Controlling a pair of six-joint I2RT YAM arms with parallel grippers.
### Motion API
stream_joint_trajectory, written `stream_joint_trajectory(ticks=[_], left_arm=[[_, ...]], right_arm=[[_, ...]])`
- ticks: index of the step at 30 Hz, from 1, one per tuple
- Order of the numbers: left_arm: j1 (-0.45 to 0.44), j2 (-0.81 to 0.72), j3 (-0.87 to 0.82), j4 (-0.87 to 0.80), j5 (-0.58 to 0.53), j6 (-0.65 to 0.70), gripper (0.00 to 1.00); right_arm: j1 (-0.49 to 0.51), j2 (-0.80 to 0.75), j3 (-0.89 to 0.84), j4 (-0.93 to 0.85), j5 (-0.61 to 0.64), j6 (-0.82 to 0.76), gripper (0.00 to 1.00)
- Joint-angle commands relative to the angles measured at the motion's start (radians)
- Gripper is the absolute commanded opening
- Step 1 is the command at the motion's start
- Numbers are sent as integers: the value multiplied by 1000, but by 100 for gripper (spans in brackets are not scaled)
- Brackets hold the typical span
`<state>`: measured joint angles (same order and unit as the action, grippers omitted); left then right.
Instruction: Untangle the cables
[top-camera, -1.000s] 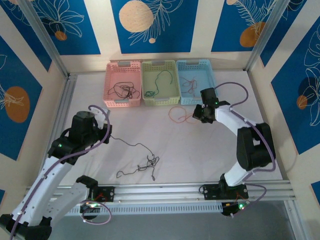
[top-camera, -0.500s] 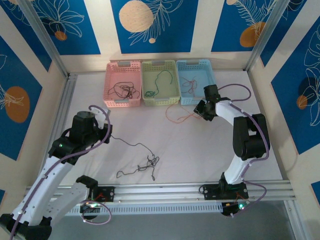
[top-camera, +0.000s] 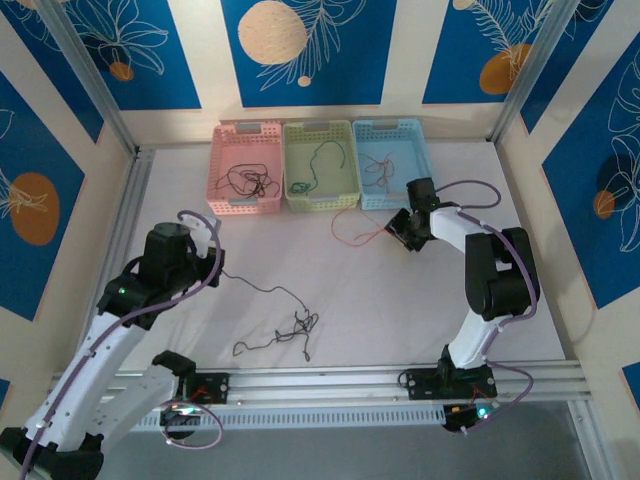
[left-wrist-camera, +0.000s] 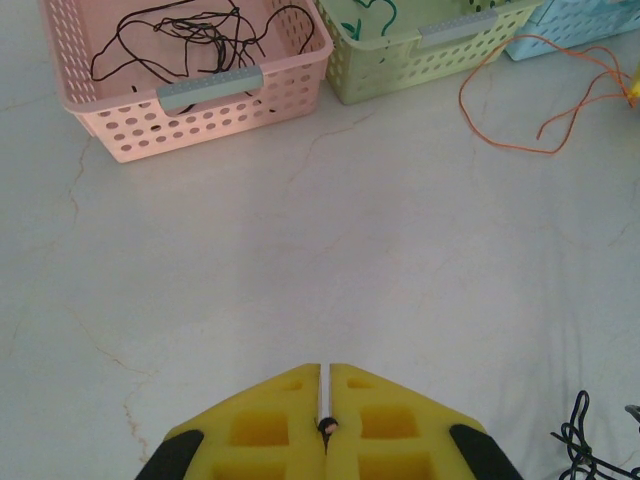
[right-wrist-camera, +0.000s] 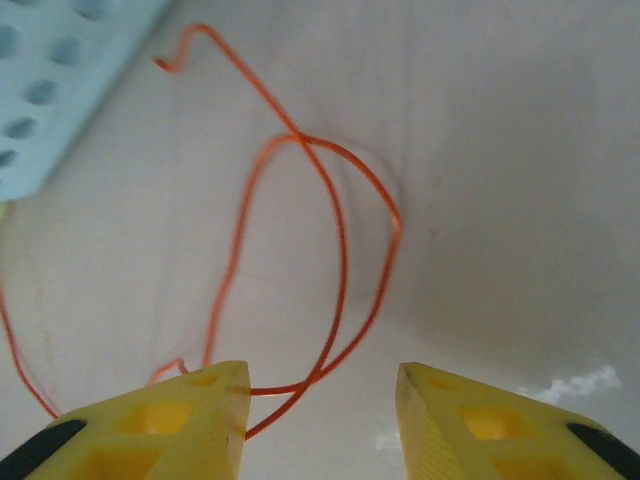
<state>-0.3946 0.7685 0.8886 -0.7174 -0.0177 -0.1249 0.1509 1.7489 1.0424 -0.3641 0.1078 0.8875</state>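
Right hand (right-wrist-camera: 320, 380) stands parted over orange wire (right-wrist-camera: 342, 250), gripping nothing. Loop may snag on it and drag. Left hand (left-wrist-camera: 325, 368) clamped on black wire (left-wrist-camera: 325, 426).

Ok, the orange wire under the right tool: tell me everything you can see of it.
The orange wire is one very thin, glossy red-orange strand. It lies loose on the white table beside the blue basket. It curls into a few open loops that cross more than once, and it has a small hooked end near the basket. No knot shows. One low bend runs between the open fingers of the right tool, close against one of them. I cannot tell whether it touches.
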Motion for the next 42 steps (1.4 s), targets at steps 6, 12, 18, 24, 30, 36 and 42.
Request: stream_joint_trajectory(ticks=[6,12,18,24,30,36,42], left_arm=[[13,2,-11,19,15,-12,0],[13,4,-13,19,16,-13,0],[12,12,-14,21,18,-13,0],[13,12,-16,19,15,-14,0],[12,12,-16,19,15,-13,0],[12,8,-17,21,17,-13,0],[13,8,-18,20,16,-14,0]], right_arm=[[-7,-32,-42,34,-61,98,44],[-11,12,-30,66,-92,137,44],[-11,57,-33,110,-122,160,33],[-8,44,-48,142,-129,153,10],[-5,-89,-69,136,-112,112,0],[0,-349,-97,166,-89,53,0],[-25,-516,-20,139,-64,18,0]])
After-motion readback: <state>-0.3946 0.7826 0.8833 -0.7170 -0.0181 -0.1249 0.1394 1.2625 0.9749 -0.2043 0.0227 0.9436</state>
